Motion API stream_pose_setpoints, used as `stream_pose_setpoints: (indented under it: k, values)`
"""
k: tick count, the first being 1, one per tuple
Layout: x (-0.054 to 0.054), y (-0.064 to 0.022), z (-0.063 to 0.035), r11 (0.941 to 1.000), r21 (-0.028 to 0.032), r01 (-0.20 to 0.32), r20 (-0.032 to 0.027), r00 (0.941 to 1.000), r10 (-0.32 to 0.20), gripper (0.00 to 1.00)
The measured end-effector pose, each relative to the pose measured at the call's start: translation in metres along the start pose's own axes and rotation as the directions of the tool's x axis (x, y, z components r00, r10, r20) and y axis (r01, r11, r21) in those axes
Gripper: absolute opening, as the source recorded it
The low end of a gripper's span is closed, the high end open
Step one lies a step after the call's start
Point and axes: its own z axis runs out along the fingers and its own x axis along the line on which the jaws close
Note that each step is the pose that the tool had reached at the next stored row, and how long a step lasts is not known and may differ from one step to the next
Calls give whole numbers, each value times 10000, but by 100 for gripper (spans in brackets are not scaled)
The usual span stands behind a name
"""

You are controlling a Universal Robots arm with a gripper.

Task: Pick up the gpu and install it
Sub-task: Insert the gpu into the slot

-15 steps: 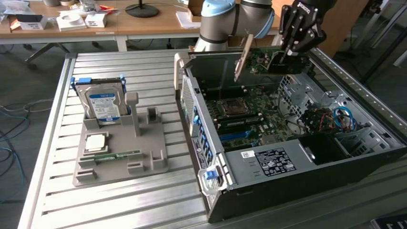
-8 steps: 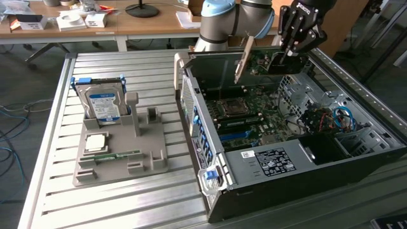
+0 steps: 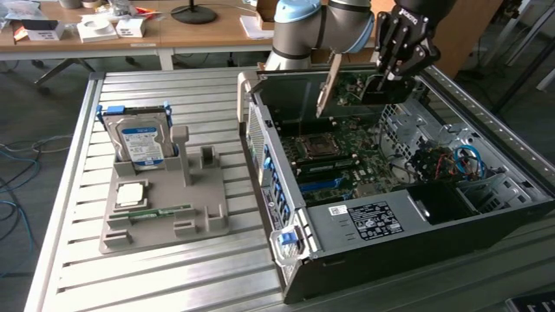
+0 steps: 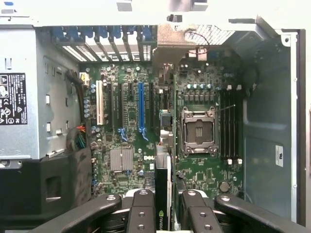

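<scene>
The gpu (image 3: pixel 351 88), a thin card with a green circuit face and a silvery end bracket, hangs upright above the open computer case (image 3: pixel 381 224). My gripper (image 3: pixel 388 77) is shut on its top edge. In the wrist view the gpu (image 4: pixel 164 184) runs edge-on between the black fingers (image 4: pixel 141 213), high over the motherboard (image 4: pixel 131 121). It lies between the blue expansion slot (image 4: pixel 141 107) and the open processor socket (image 4: pixel 198 130). The card is clear of the board and touches no slot.
A grey parts holder (image 3: pixel 204 214) on the slatted metal table carries a silver hard drive with a blue label (image 3: pixel 143 140), a processor chip (image 3: pixel 130 194) and a green memory stick (image 3: pixel 160 211). Cables (image 3: pixel 464 162) and a black shroud (image 4: pixel 48 184) crowd the case interior.
</scene>
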Motion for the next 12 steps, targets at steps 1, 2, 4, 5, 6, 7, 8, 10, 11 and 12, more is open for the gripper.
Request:
stream_pose_setpoints:
  k: [1,2,4,5,6,7,8,10,11,12]
  values:
    - [2,2,16,10000,0,23,-1,10000,-23,26]
    - [3,3,34,10000,-1,52,-3,10000,-52,26]
    - [6,4,59,9999,-2,106,-5,9999,-106,26]
    - [6,3,62,9999,-3,125,-7,9999,-125,26]
    - [6,4,62,9999,-4,126,-9,9999,-126,26]
    - [6,4,62,9999,-4,127,-9,9999,-127,26]
    - [10,5,63,9999,-4,127,-7,9999,-127,26]
    - [28,6,63,9999,-1,127,-7,9999,-127,26]
    - [43,5,63,9999,1,129,-7,9999,-129,26]
    - [58,5,64,9999,1,129,-7,9999,-129,26]
